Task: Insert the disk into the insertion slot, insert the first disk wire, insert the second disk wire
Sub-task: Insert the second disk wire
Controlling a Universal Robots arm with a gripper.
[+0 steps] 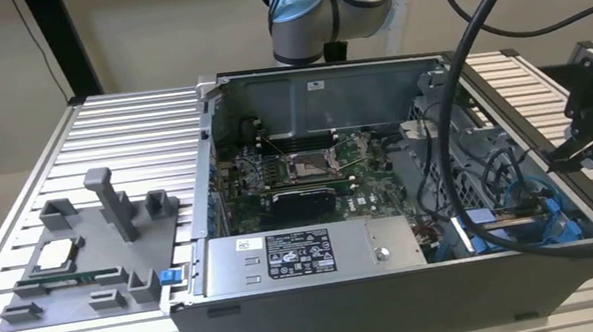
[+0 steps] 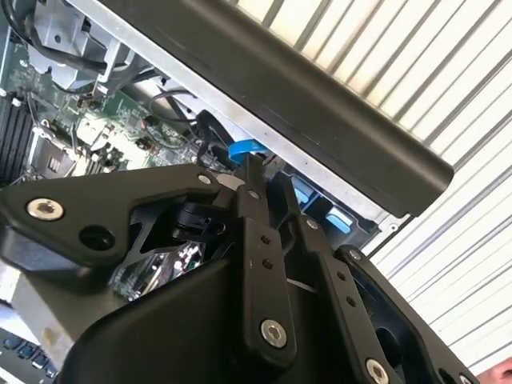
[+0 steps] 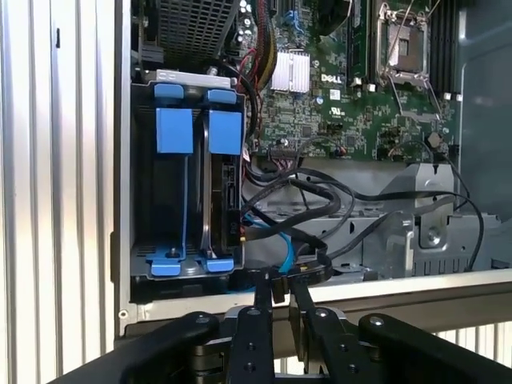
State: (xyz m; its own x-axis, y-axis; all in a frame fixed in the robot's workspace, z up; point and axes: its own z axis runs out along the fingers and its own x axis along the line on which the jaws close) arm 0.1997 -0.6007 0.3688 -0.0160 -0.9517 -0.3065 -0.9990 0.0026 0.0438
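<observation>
Tool [image 1: 573, 155] hangs at the exterior view's right, just past the side wall of one open computer case [image 1: 399, 304] that sits on the ribbed metal surface [image 1: 127, 126]. The tool is clenched. In the first wrist view the tool [image 3: 280, 298] is right at the case rim, close to a bunch of black wires [image 3: 320, 196] and one blue wire [image 3: 284, 252]. The insertion slot [image 3: 142, 264] is in the corner of the case nearest the tool. Two bright blue frames stand in it side by side. The disk [image 3: 225, 132] is already in there, standing on its edge in the frame closer to the one green board [image 3: 336, 104]. One grey power box [image 1: 306, 256] lies along the front of the case. It has one black label [image 1: 283, 255] with small white print and little marks on it. One grey tray [image 1: 69, 305] with small parts lies on the surface at the exterior view's left. One thick black cable hangs down over the case.
</observation>
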